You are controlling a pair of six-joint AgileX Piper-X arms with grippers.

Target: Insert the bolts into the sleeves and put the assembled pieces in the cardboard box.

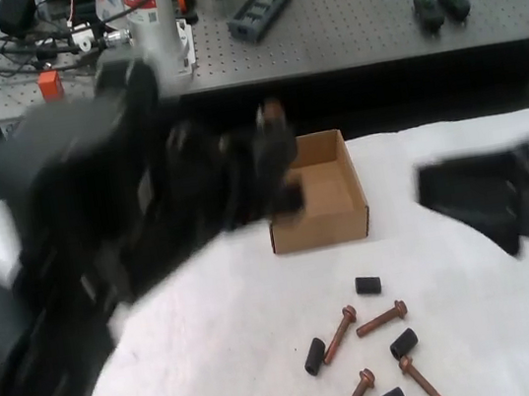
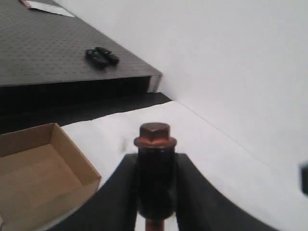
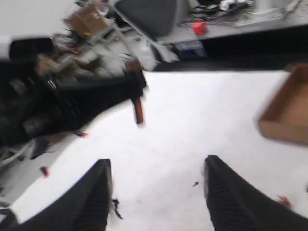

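Hard to make out: in the high view the left arm (image 1: 103, 252) is a dark mass covering the 9 o'clock wall of the cardboard box (image 1: 333, 223), and its fingers cannot be told apart there. The shank of the held bolt (image 2: 155, 136) is cut off at the frame edge in the left wrist view.

The left gripper (image 2: 155, 166) pinches a black sleeve (image 2: 155, 190) with that copper bolt seated through it, by the box's 10 o'clock corner.

The right gripper (image 3: 157, 166) stands spread and empty over the white cloth (image 1: 220, 364), at the box's 3 o'clock.

Four loose bolts (image 1: 381, 319) and four loose sleeves (image 1: 368, 285) lie on the cloth at the box's 5 to 6 o'clock.

Behind, at 12 o'clock, is a dark perforated bench (image 1: 366, 13) carrying cables (image 1: 32, 43).
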